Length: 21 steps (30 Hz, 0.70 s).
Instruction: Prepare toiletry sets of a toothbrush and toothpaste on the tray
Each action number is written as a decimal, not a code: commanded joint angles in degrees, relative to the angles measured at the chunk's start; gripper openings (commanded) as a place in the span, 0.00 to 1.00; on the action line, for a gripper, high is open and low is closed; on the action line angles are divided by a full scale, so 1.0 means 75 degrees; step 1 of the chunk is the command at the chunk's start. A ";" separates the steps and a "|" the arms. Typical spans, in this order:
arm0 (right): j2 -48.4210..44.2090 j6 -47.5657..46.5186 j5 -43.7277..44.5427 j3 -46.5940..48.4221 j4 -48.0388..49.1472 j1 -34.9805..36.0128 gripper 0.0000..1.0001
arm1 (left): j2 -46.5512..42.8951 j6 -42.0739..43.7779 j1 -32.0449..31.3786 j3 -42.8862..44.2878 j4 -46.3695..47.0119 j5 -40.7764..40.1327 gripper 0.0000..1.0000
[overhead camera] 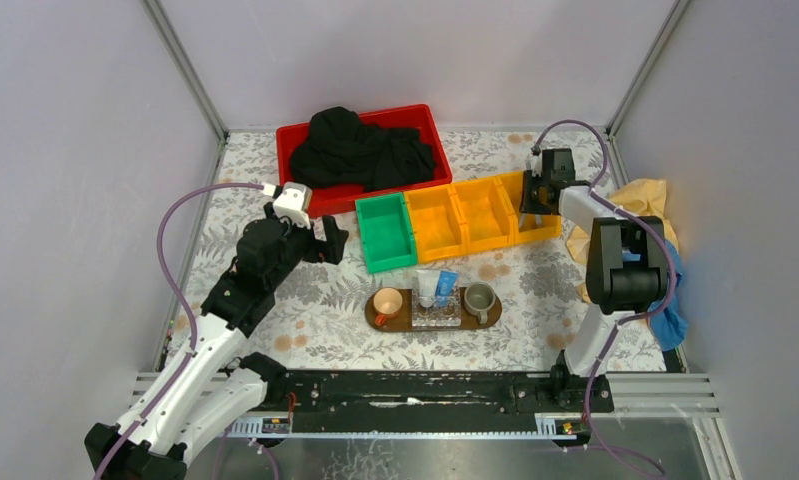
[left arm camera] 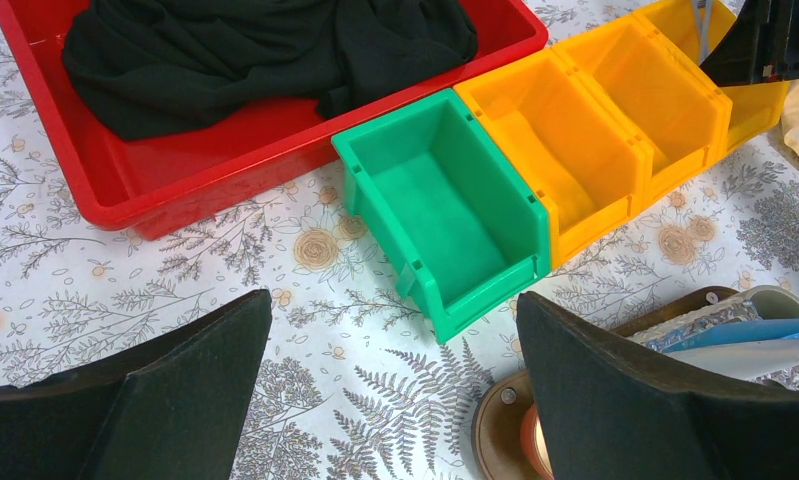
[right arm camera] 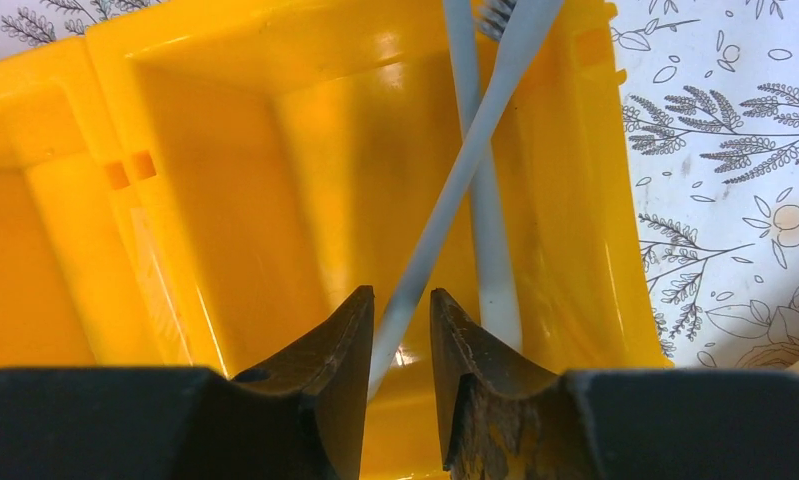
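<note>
Two pale grey toothbrushes cross each other inside the rightmost yellow bin [right arm camera: 305, 150]. The slanted toothbrush [right arm camera: 465, 170] runs down between the fingers of my right gripper [right arm camera: 402, 297], whose jaws are open only narrowly around it. The other toothbrush [right arm camera: 490, 250] lies just right of the jaws. My right gripper [overhead camera: 535, 200] dips into that bin from above. The dark wooden tray [overhead camera: 372, 320] holds a silvery-white toothpaste tube [overhead camera: 427, 287] and a blue toothpaste tube [overhead camera: 445, 290] side by side. My left gripper [overhead camera: 335, 240] [left arm camera: 393, 298] hovers wide open over the tablecloth, left of the tray [left arm camera: 495, 420].
A green bin [overhead camera: 385, 232] and three yellow bins form a row behind the tray. A red crate [overhead camera: 430, 130] of black cloth sits at the back. An orange cup [overhead camera: 386, 303] and a grey-green cup [overhead camera: 478, 297] stand on the tray's ends. Yellow and blue cloths [overhead camera: 645, 200] lie at right.
</note>
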 commanded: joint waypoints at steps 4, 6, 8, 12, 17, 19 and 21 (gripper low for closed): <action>0.0133 0.0095 0.0025 0.0398 0.0011 -0.0037 0.31 | -0.0078 0.0142 0.0025 -0.0063 0.0141 0.0119 1.00; 0.0187 0.0104 0.0012 0.0424 -0.0010 -0.0036 0.29 | -0.0082 0.0142 0.0028 -0.0070 0.0141 0.0119 1.00; 0.0203 0.0096 -0.0011 0.0435 -0.0025 -0.0033 0.27 | -0.0079 0.0142 0.0026 -0.0063 0.0141 0.0109 1.00; 0.0205 0.0092 -0.0032 0.0407 -0.0012 -0.0041 0.24 | -0.0081 0.0142 0.0025 -0.0061 0.0141 0.0115 1.00; 0.0273 0.0141 -0.0003 0.0446 -0.0072 -0.0053 0.27 | -0.0068 0.0142 0.0025 -0.0063 0.0141 0.0114 1.00; 0.0331 0.0140 0.0014 0.0473 -0.0074 -0.0053 0.29 | -0.0054 0.0142 0.0025 -0.0071 0.0141 0.0115 1.00; 0.0399 0.0131 0.0023 0.0494 -0.0106 -0.0053 0.30 | -0.0059 0.0142 0.0022 -0.0063 0.0140 0.0113 1.00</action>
